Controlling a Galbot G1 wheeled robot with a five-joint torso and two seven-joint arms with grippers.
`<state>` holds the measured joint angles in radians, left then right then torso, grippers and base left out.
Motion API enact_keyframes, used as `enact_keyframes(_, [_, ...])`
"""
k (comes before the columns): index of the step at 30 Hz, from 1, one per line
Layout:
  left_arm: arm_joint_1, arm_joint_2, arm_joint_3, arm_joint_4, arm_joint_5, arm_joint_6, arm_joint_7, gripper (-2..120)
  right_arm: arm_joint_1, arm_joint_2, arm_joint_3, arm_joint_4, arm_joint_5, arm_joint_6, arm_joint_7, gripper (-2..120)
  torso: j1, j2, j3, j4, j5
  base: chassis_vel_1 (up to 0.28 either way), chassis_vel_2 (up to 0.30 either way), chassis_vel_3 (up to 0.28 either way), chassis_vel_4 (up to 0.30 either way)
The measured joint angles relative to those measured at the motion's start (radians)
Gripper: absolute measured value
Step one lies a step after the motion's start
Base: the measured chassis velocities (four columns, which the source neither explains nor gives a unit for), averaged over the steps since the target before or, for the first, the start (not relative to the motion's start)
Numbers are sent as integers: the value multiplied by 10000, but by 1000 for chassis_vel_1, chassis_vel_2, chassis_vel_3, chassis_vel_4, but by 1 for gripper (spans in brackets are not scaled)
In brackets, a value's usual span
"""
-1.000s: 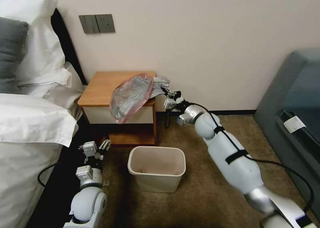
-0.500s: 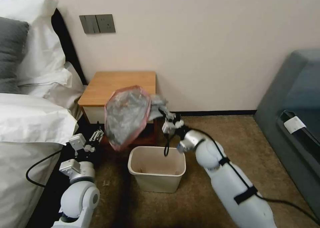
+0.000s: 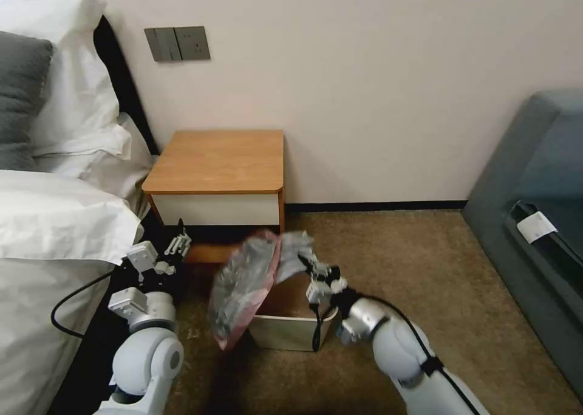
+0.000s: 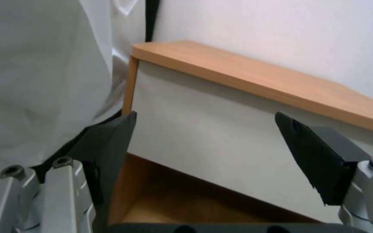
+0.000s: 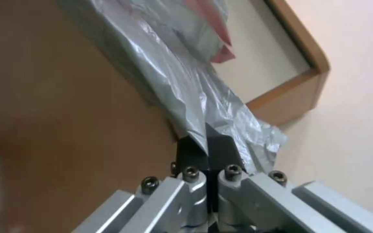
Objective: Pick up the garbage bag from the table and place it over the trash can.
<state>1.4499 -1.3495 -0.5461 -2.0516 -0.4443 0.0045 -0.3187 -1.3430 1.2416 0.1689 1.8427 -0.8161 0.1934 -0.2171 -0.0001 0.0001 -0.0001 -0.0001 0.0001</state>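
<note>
A plain pale wall (image 3: 376,68) closed the far side of the room, with a grey switch plate (image 3: 177,43) set in it to the left. Brown carpet (image 3: 425,263) covered the floor. A bed (image 3: 54,220) with white linen and pillows ran down the left side, and a grey-blue sofa (image 3: 534,178) stood at the right. Against the far wall, just right of the bed, stood the desk (image 3: 218,160), its wooden top bare above a white drawer front. Nearer, on the carpet in front of the desk, sat the trash can (image 3: 291,333), its far and left parts covered by the garbage bag (image 3: 246,284). The bag hung in the air over the can's left rim, its pinkish-red band drooping down the can's left side. The right gripper (image 3: 310,263) was above the can, jaws pinched tight on a grey fold of the bag's right edge. The left gripper (image 3: 176,245) hovered low between the bed and the desk, jaws spread wide and holding nothing, facing the drawer front.
</note>
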Motion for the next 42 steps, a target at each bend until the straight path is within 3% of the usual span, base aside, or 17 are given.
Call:
enact_keyframes(13, [138, -22, 121, 42, 368, -27, 52, 83, -734, -553, 44, 715, 2698, -891, -960, 0, 0, 0, 0, 1, 0, 0, 0, 0, 0])
enact_keyframes(21, [103, -49, 247, 120, 640, -31, 69, 83, -1000, -1540, 319, 1472, 4887, -1573, -1772, 28, 0, 0, 1, 1, -2, 0, 0, 0, 0])
enact_keyframes(32, [9, -17, 342, 339, 907, -86, 110, 83, -1401, -1983, 975, 1597, 5498, -1673, -1958, 67, 0, 0, 1, 1, 2, 0, 0, 0, 0])
enact_keyframes(36, [-170, 47, 353, 555, 923, -88, 122, 83, -1901, -3151, 1940, 2103, 6189, -1694, -2011, 86, 0, 0, 1, 1, -1, 0, 0, 0, 0])
enact_keyframes(42, [-317, 176, 433, 660, 870, -65, 126, 83, -2268, -3848, 2661, 2417, 6743, -1733, -1866, 99, 0, -1, 1, 0, -3, 0, 0, 0, 0])
